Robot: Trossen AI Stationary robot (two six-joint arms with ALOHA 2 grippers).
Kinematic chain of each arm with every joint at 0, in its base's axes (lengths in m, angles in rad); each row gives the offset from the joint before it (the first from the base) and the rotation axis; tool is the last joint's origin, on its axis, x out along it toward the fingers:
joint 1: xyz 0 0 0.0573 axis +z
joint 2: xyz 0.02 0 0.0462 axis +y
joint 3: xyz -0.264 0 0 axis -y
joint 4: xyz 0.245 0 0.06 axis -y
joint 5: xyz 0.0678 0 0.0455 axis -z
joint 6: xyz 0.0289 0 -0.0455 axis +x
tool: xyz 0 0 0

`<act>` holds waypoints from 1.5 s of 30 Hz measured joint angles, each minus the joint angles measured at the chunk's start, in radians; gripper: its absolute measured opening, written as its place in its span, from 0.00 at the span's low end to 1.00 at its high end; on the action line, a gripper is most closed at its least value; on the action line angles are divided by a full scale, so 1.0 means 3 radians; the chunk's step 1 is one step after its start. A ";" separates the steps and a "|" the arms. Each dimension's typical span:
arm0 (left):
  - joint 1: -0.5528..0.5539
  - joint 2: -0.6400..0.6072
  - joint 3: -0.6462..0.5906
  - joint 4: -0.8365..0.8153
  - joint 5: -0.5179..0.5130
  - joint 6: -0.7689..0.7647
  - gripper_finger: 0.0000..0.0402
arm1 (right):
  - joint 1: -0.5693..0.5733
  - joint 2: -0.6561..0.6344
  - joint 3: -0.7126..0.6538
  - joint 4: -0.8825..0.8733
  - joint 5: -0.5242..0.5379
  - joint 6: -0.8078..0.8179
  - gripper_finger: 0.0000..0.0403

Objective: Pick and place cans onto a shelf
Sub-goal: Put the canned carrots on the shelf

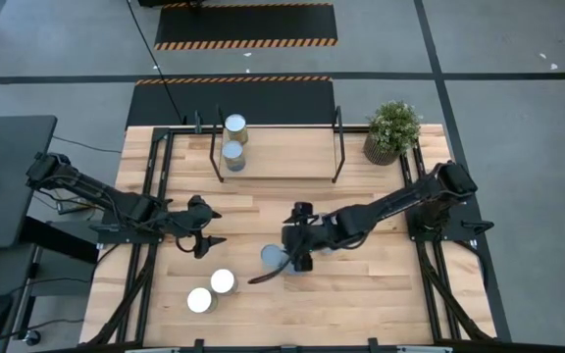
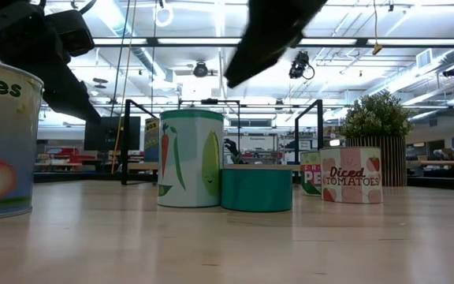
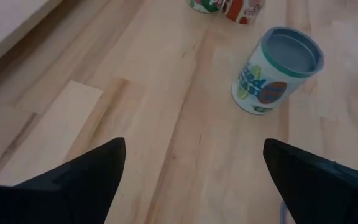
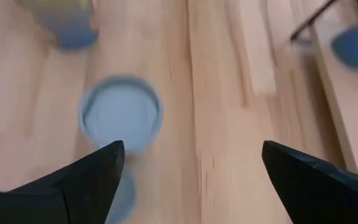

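Observation:
Two cans (image 1: pixel 234 124) (image 1: pixel 232 155) stand on the shelf (image 1: pixel 282 162) at the far side. One can (image 1: pixel 273 257) with a bluish top (image 4: pixel 121 115) stands upright on the table's middle. My right gripper (image 1: pixel 295 257) hovers open just above and to the right of it. Two more cans (image 1: pixel 223 281) (image 1: pixel 199 300) stand on the table near the front edge. My left gripper (image 1: pixel 212 227) waits open at the left, above the table, with nothing between its fingers. A can (image 3: pixel 278 68) shows ahead of the left gripper.
A potted plant (image 1: pixel 392 130) stands at the far right corner beside the shelf's black uprights (image 1: pixel 338 142). In the low view several labelled cans (image 2: pixel 190 158) (image 2: pixel 256 188) (image 2: pixel 351 175) stand across the tabletop. Bare wood lies between the middle can and the shelf.

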 joint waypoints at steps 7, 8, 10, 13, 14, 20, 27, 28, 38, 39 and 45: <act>-0.0042 0.0000 0.0077 0.0046 0.0181 0.0176 0.96 | 0.0058 0.0005 -0.0004 -0.0411 0.0122 0.0280 0.96; -0.0073 0.0000 0.0130 0.0056 0.0188 0.0215 0.96 | 0.0065 0.0004 -0.0004 -0.0405 0.0149 0.0284 0.96; -0.0141 0.0000 0.0233 0.0035 0.0205 0.0322 0.96 | 0.0087 0.0005 -0.0004 -0.0404 0.0221 0.0281 0.97; -0.0254 0.0000 0.0434 -0.0231 0.0247 0.0345 0.96 | 0.0101 0.0005 -0.0004 -0.0405 0.0237 0.0262 0.96; -0.0297 0.0012 0.0509 -0.0326 0.0249 0.0335 0.96 | 0.0099 0.0005 -0.0004 -0.0405 0.0246 0.0260 0.97; -0.0562 0.0328 0.1073 -0.0869 0.0261 0.0100 0.96 | 0.0098 0.0005 -0.0004 -0.0385 0.0379 0.0116 0.97; -0.0890 0.0852 0.1716 -0.1626 0.0807 -0.0430 0.96 | 0.0080 0.0008 -0.0004 0.0308 0.0159 -0.0420 0.97; -0.0944 0.0906 0.1787 -0.1698 0.0899 -0.0560 0.96 | 0.0068 0.0008 -0.0004 0.0412 0.0082 -0.0501 0.97; -0.1653 0.1064 0.1986 -0.1795 0.1183 -0.2194 0.96 | -0.0111 0.0021 -0.0003 0.0942 -0.0551 -0.0853 0.97; -0.1729 0.1090 0.1958 -0.1818 0.1169 -0.2394 0.96 | -0.0123 0.0033 0.0000 0.0980 -0.0575 -0.0886 0.97; -0.2025 0.1452 0.1881 -0.1851 0.1367 -0.3162 0.96 | -0.0175 0.0099 -0.0006 0.1062 -0.0593 -0.1175 0.97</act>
